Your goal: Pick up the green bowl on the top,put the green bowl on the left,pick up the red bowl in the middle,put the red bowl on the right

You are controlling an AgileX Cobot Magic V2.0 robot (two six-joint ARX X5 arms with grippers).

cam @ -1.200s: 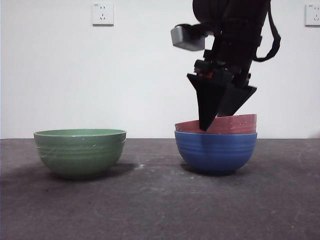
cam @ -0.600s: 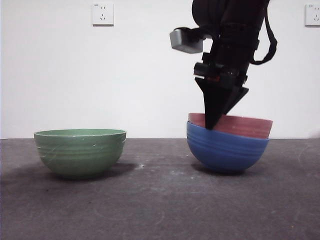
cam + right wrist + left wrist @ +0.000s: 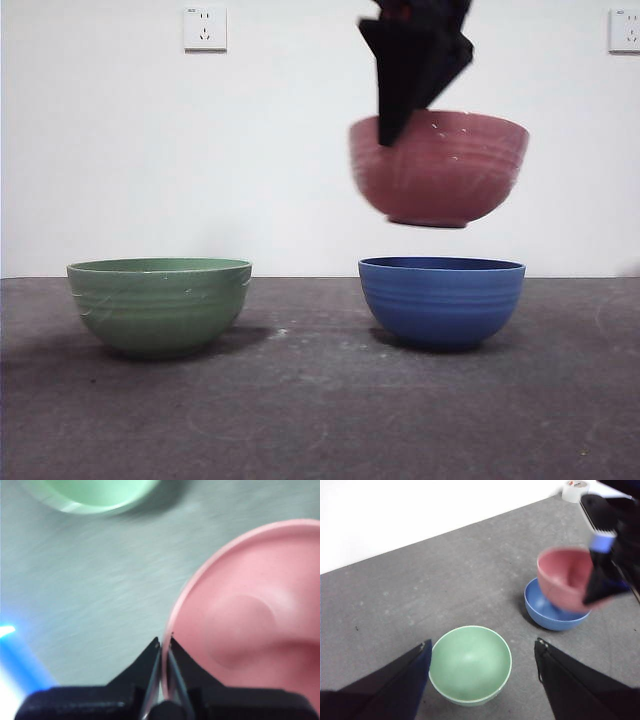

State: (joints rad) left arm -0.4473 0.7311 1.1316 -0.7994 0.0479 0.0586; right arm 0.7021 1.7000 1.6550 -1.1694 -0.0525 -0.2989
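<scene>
The right hand [image 3: 400, 125] is pinched tight on the rim of the red bowl [image 3: 440, 168], holding it in the air directly above the blue bowl [image 3: 441, 302], clear of it with open space between. The grip sits on the rim's side nearest the green bowl [image 3: 159, 305], so the red bowl hangs out from the hand on the side away from the green one. That is the way it has to travel: its place lies on the worktop [image 3: 320, 400] beyond the blue bowl, away from the green bowl, which already rests on the worktop. The left hand [image 3: 482, 652] hovers over the green bowl, spread wide and holding nothing.
</scene>
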